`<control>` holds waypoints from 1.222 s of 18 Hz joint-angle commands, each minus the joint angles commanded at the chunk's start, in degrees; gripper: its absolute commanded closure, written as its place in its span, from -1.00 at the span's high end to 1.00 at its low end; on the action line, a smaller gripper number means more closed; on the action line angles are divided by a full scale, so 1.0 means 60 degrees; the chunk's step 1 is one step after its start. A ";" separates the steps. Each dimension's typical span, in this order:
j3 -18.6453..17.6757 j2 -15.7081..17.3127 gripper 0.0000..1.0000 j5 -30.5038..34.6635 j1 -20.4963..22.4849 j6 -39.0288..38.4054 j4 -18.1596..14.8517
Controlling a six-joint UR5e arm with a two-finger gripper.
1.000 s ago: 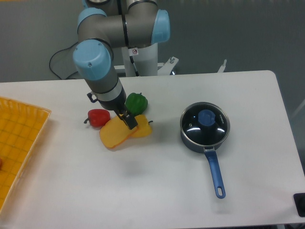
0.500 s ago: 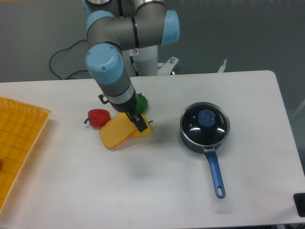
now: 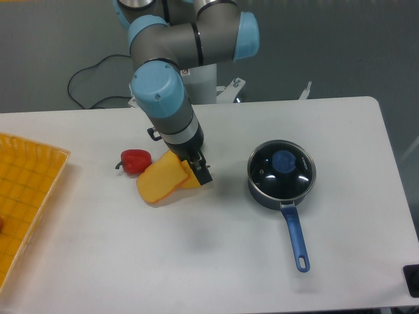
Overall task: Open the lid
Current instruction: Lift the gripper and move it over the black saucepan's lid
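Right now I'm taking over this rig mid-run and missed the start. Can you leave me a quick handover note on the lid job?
Gripper: low over the table at the yellow pieces, left of the pan; the jaws are open. Nothing visibly held.
Lid: seated on the saucepan, blue knob at centre, pan handle pointing toward the table's front edge.
Red pepper lies left of the yellow pieces; orange basket at the left edge.
Done: nothing on the lid yet.
Left: move over to the knob, grasp it, lift the lid off.
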 joint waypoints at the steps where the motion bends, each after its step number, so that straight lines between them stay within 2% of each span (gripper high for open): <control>1: 0.0000 0.0000 1.00 -0.0029 0.0131 0.0190 -0.0044; 6: -0.0088 -0.0029 1.00 -0.0161 0.0732 0.2094 0.0015; 10: -0.0117 -0.0044 1.00 -0.0220 0.1040 0.2417 0.0029; 13: -0.0146 -0.0058 1.00 -0.0351 0.1435 0.3324 0.0015; 16: -0.0146 -0.0249 1.00 -0.0425 0.1743 0.3458 0.0015; 22: -0.0030 -0.0454 1.00 -0.0571 0.2387 0.4892 0.0102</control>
